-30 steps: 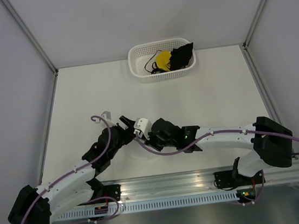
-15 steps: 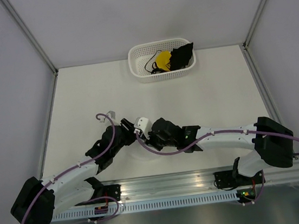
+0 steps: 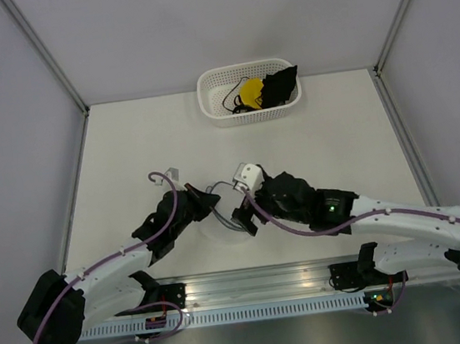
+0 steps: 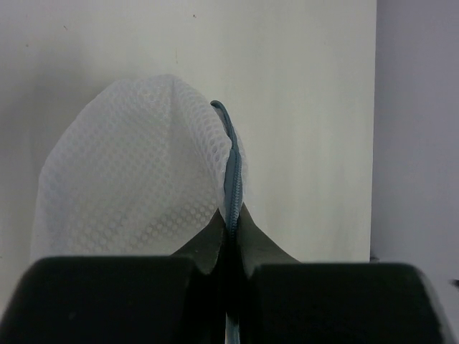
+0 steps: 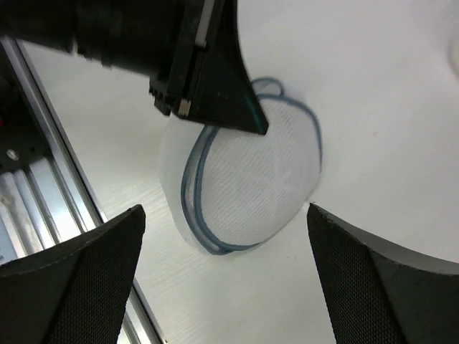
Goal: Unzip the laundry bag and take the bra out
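While the left gripper pinches the bag by its zipper rim, the right gripper hangs above it, fingers spread wide. That bag lies on the table near the arm bases. Over at the far edge, the bra sits in the basket.

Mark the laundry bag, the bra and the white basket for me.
laundry bag (image 5: 244,179): right wrist view, on its white mesh face.
bra (image 3: 250,93): top external view, on the yellow cup.
white basket (image 3: 253,117): top external view, on its near wall.
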Robot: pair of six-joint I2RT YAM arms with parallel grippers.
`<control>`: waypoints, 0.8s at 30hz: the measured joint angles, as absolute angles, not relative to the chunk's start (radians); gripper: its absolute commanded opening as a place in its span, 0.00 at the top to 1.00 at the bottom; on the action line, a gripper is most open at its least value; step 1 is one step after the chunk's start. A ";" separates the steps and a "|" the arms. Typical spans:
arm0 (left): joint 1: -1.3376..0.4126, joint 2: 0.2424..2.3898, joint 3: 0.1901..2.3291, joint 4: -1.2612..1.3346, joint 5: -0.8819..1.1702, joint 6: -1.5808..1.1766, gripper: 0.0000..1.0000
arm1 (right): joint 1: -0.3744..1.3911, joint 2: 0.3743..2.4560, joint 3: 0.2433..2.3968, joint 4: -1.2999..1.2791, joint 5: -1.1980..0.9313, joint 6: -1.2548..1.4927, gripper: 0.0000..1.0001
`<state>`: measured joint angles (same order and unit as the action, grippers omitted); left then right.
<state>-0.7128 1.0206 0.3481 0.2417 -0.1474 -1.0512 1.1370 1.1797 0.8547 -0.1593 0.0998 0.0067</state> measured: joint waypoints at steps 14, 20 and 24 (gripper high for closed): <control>-0.624 1.188 0.463 0.299 -0.124 -0.983 0.98 | 1.139 1.024 0.851 -0.231 0.528 0.173 0.02; -0.389 1.375 0.606 0.362 -0.049 -0.948 0.98 | 1.139 1.035 0.841 -0.237 0.559 0.217 0.02; -0.178 1.551 0.728 0.395 0.017 -0.947 0.98 | 1.139 1.035 0.826 -0.232 0.564 0.241 0.02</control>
<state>-0.1780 1.5505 0.7280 0.3954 0.0174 -0.9474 1.1389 1.0351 0.8265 -0.2317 0.5640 0.2409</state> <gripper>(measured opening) 0.042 0.976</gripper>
